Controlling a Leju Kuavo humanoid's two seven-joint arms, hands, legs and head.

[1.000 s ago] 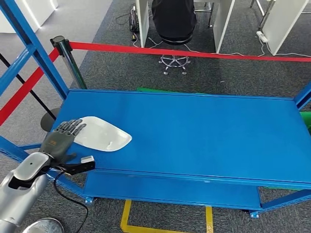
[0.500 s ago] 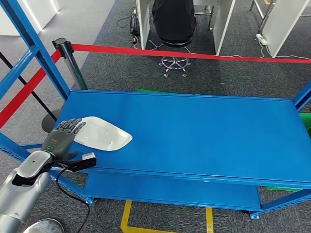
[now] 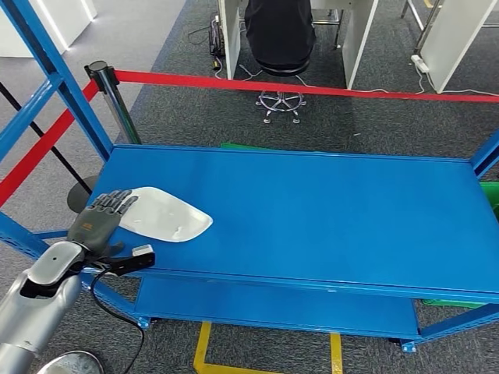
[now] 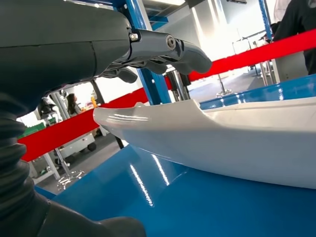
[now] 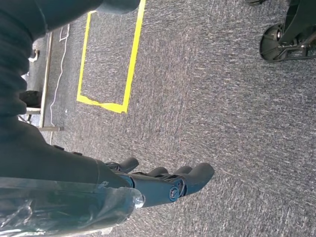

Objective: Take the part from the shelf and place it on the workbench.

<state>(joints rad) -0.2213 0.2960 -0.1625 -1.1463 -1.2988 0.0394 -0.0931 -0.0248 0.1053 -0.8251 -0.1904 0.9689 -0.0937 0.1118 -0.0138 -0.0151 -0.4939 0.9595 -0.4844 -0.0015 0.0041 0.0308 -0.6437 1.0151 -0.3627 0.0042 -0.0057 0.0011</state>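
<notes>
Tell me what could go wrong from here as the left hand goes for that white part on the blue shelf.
The glossy white plastic part looks smooth and tapered, so it may slip from the left hand, whose fingers lie over one end. Lifted by that end, it could tilt and scrape the blue metal shelf.

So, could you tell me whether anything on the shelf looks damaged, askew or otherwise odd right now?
Nothing stands out. The white part lies flat and intact on the blue shelf, with the left hand reaching over its near end.

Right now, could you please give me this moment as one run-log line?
phase: reaching for part | left hand: fingers over white part's edge, not gripping | part: flat on blue shelf | right hand: hanging, holds nothing
</notes>
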